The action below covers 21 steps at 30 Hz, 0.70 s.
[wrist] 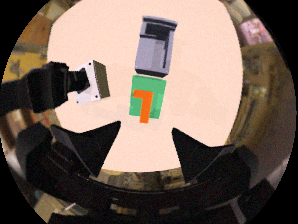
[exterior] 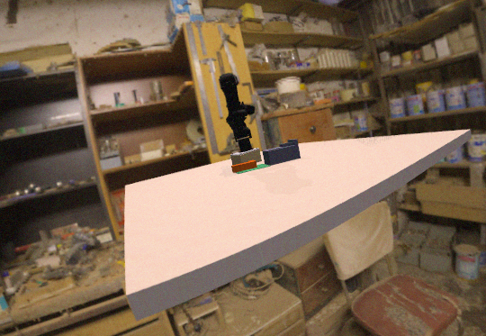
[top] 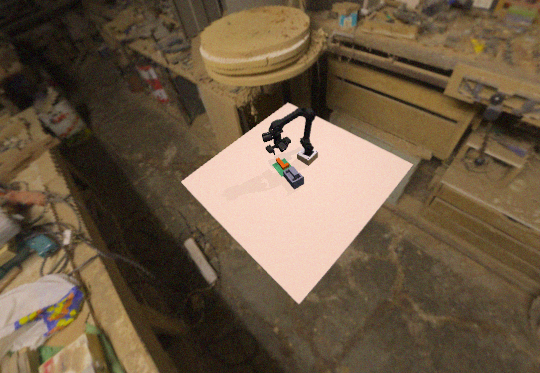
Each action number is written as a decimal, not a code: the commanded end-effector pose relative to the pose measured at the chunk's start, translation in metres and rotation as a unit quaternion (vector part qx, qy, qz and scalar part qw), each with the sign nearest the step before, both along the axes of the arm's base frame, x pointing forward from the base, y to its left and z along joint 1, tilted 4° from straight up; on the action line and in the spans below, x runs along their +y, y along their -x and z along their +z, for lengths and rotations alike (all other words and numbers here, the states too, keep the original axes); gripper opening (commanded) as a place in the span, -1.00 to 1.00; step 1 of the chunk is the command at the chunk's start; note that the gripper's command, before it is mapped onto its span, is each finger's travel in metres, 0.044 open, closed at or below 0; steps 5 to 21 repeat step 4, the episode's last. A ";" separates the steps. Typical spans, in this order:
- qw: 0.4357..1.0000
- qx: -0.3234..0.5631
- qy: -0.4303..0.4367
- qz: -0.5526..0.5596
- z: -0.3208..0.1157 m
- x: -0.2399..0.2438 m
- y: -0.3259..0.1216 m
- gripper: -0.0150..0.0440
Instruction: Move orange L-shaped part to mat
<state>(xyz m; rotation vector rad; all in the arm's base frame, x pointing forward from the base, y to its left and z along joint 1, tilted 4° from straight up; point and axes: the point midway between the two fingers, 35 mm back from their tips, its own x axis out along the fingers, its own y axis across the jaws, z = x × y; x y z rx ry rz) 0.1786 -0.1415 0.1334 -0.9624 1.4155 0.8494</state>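
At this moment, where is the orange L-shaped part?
In the wrist view, the orange part lies on the green mat, below the grey tray, one end past the mat's lower edge.

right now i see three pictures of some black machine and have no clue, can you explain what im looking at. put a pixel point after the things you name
The black machine is a single robot arm ending in a two-fingered pincer (top: pixel 274 153) (wrist: pixel 147 127). One picture looks down from above, one from the side across the table (top: pixel 300 227) (exterior: pixel 270 209) (wrist: pixel 200 65), and the round one comes from the arm's wrist, so the pincer's fingers show at its bottom. On the table are a grey tray (top: pixel 296 182) (exterior: pixel 282 155) (wrist: pixel 150 72) with a pocket and, beside it, a green mat (top: pixel 277 169) (exterior: pixel 262 167) (wrist: pixel 159 95). An orange L-shaped part (top: pixel 282 163) (exterior: pixel 244 167) (wrist: pixel 145 106) lies on the mat, one end poking past its edge. The pincer is open and holds nothing.
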 end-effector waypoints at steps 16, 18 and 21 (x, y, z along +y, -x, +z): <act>1.000 0.000 0.000 0.000 0.000 0.000 0.000 0.86; 1.000 0.000 0.000 0.000 0.000 0.000 0.000 0.86; 1.000 0.000 0.000 0.000 0.000 0.000 0.000 0.86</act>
